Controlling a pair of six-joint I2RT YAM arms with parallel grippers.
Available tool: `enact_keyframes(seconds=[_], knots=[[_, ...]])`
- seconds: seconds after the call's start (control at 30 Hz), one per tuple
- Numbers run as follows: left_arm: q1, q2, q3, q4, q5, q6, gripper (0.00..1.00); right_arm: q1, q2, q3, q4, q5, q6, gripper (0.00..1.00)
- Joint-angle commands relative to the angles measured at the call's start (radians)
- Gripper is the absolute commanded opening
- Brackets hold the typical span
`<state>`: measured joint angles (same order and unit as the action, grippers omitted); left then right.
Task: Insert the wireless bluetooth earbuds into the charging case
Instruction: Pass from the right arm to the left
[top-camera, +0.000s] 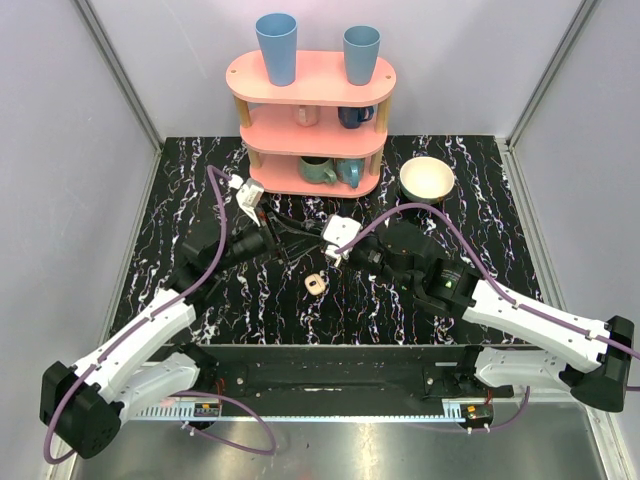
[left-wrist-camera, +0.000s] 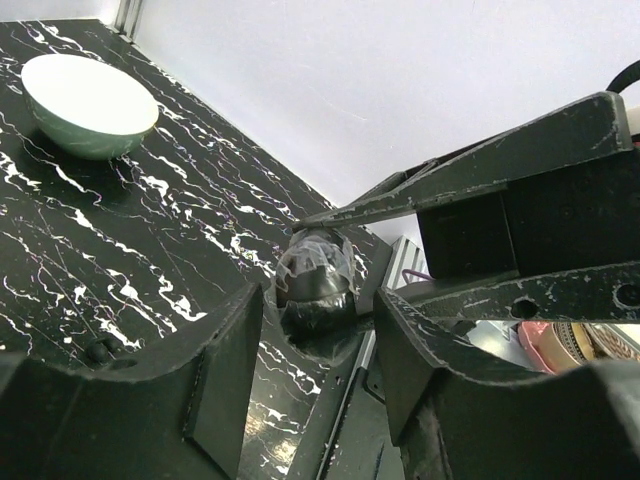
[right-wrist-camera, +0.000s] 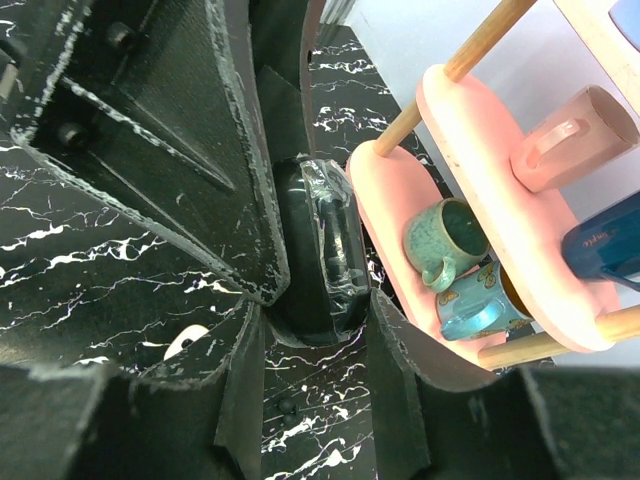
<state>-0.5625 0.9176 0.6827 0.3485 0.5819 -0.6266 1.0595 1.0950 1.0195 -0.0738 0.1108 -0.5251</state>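
The charging case (top-camera: 314, 284) is a small cream-white piece with tan hollows, lying open on the black marbled table in front of both grippers. In the right wrist view a sliver of it (right-wrist-camera: 185, 342) shows behind my left finger. My left gripper (top-camera: 285, 240) and right gripper (top-camera: 326, 252) face each other, tips close together, just behind the case. In the left wrist view my left gripper (left-wrist-camera: 320, 320) is open with a dark, tape-wrapped object between the fingers. My right gripper (right-wrist-camera: 315, 330) holds the same object. This dark, tape-wrapped object is between the tips of both grippers. I cannot make out the earbuds.
A pink three-tier shelf (top-camera: 310, 120) with cups and mugs stands at the back centre and shows at the right of the right wrist view (right-wrist-camera: 480, 200). A round cream bowl (top-camera: 427, 178) sits to its right, also in the left wrist view (left-wrist-camera: 88, 100). Grey walls enclose the table.
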Motion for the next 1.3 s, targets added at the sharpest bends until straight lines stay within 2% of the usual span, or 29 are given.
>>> enact_keyframes(seconds=[0.0, 0.2, 0.47, 0.67, 0.77, 0.9, 0.97, 1.0, 1.1, 1.27], knots=[[0.004, 0.01, 0.052, 0.032, 0.036, -0.002, 0.51, 0.016, -0.018, 0.027, 0.045, -0.02, -0.019, 0.06], [0.004, 0.013, 0.064, 0.014, 0.036, 0.001, 0.5, 0.02, -0.011, 0.031, 0.035, -0.022, -0.035, 0.05], [0.004, 0.021, 0.071, 0.001, 0.047, -0.002, 0.4, 0.023, -0.012, 0.028, 0.039, -0.014, -0.046, 0.05], [0.004, 0.032, 0.075, -0.013, 0.067, 0.004, 0.17, 0.025, -0.018, 0.019, 0.051, -0.01, -0.046, 0.06], [0.004, 0.035, 0.083, -0.02, 0.082, 0.016, 0.02, 0.025, -0.02, 0.014, 0.06, -0.007, -0.041, 0.1], [0.004, 0.032, 0.094, -0.074, 0.075, 0.074, 0.0, 0.025, -0.038, 0.007, 0.126, 0.033, -0.01, 0.29], [0.003, 0.004, 0.078, -0.083, 0.046, 0.105, 0.0, 0.025, -0.052, 0.004, 0.184, 0.091, 0.029, 0.55], [0.004, -0.055, 0.054, -0.071, -0.017, 0.152, 0.0, 0.025, -0.063, 0.022, 0.207, 0.143, 0.063, 0.69], [0.004, -0.163, -0.02, -0.011, -0.12, 0.232, 0.0, 0.025, -0.063, 0.072, 0.191, 0.181, 0.154, 0.75], [0.003, -0.319, -0.121, 0.061, -0.234, 0.378, 0.0, 0.025, -0.053, 0.151, 0.126, 0.155, 0.385, 0.79]])
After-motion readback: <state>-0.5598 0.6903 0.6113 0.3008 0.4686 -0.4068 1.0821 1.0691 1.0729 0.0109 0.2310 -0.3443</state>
